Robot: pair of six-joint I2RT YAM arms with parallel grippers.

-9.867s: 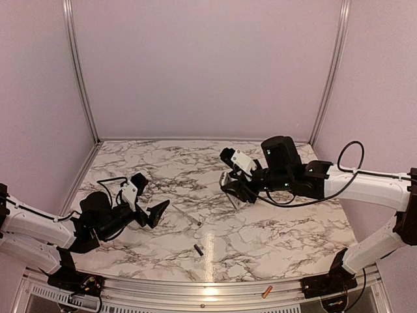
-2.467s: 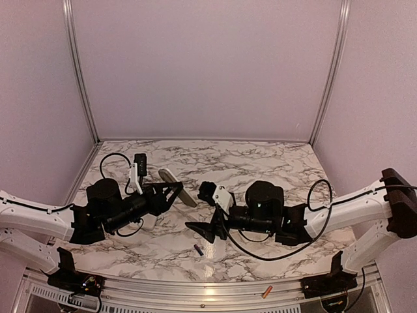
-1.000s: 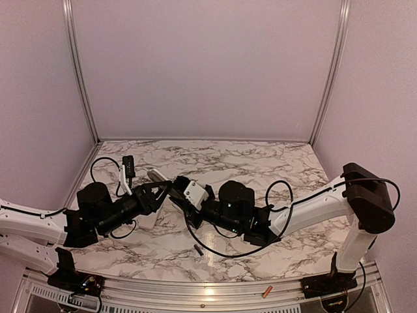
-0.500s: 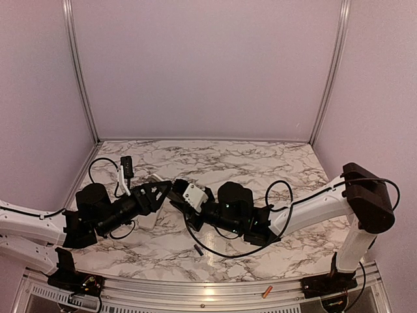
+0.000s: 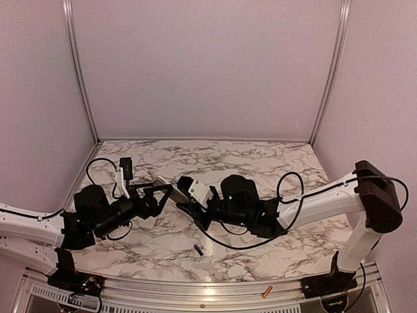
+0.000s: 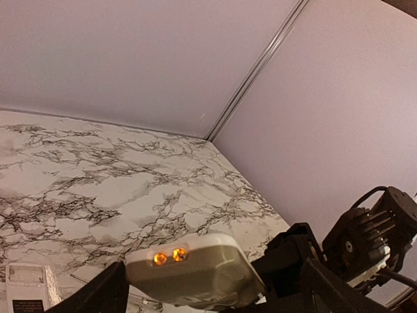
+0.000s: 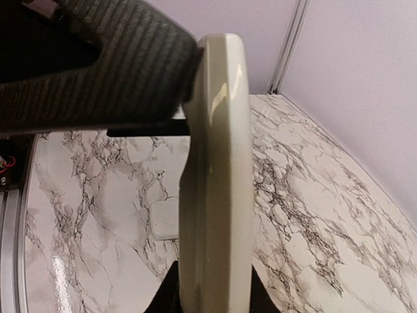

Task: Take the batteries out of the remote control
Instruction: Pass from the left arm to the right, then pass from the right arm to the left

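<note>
The pale grey remote control hangs in the air over the table's left middle. My right gripper is shut on one end of it; in the right wrist view the remote control stands edge-on between the jaws of the right gripper. My left gripper is open around the other end, its fingers spread wide of the remote control, whose end shows two orange lights. A dark battery lies on the marble. An orange battery rests on the front rail.
A flat white cover piece lies on the marble below the remote. The left gripper's carbon-patterned finger crosses close above the remote. Metal rails edge the table, and lilac walls close in at the back and sides.
My left gripper has opened wide and let go of the remote, drawing back slightly left. The right gripper keeps its hold and has shifted a little to the right.
</note>
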